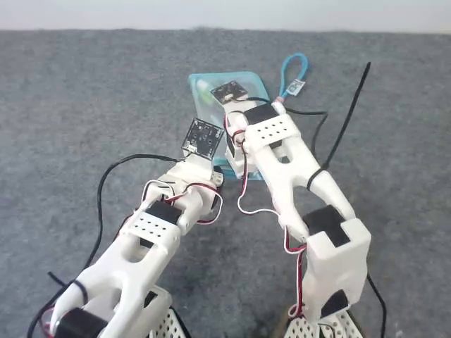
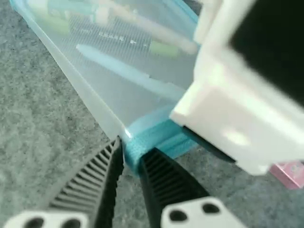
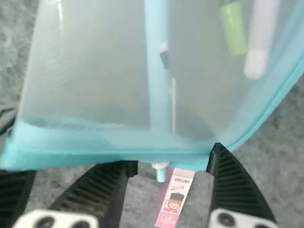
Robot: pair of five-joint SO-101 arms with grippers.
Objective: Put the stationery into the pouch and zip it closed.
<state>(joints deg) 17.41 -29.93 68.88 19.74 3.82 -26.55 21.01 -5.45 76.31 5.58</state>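
The pouch (image 1: 246, 83), translucent with a teal edge, lies on the grey, felt-covered desk (image 1: 70, 105), its long axis running away from the arms' bases. One short end faces them and a blue loop strap (image 1: 294, 69) lies beyond the far right corner.

The left hand (image 2: 132, 154) is clamped on the teal corner of the near end, with its ribbed black fingers (image 2: 111, 166) pressed together on the fabric. The right hand (image 3: 174, 159) stands at the same near end, further along it. Its fingers are spread well apart on either side of the teal seam and hold nothing.

Inside the pouch the stationery lies lengthwise. A light blue pen (image 3: 156, 71) points toward the near end, and its tip shows just past the seam between the right hand's fingers. A green-capped marker (image 3: 232, 28) and a white pen (image 3: 259, 38) lie beside it, deeper in. A pink eraser (image 3: 173, 199) lies on the desk outside the pouch, just in front of the near end and below the right hand.
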